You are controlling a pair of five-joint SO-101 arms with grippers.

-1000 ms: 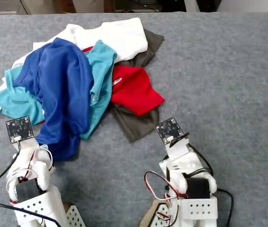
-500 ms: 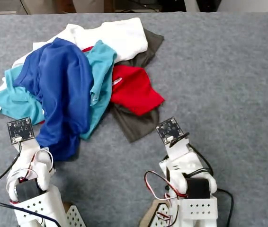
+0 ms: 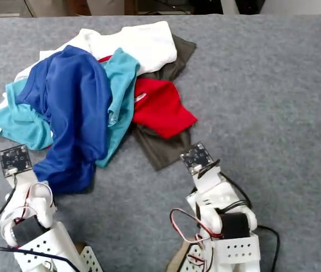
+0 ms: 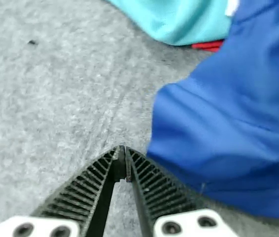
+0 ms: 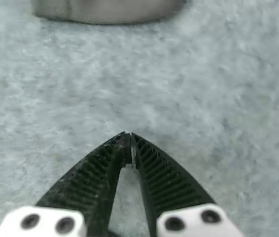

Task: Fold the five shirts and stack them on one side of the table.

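lower left of the high view: left gripper (image 4: 122,160), fingers together with tips meeting and nothing between them, over bare table (image 3: 274,102) just beside the edge of the blue shirt (image 3: 72,107).
upper left to centre: all five shirts in one loose heap, none folded. teal shirt (image 3: 18,122) under the blue, white shirt (image 3: 132,42) at the top, then red shirt (image 3: 160,107), with dark grey shirt (image 3: 163,148) poking out lowest.
lower centre: right gripper (image 5: 129,145), fingers also closed on nothing, over bare table.
judgement: task at its start, first pick not yet made. next move calls for opening a gripper and drawing one shirt, likely the blue on top, out to the open right side to spread flat.
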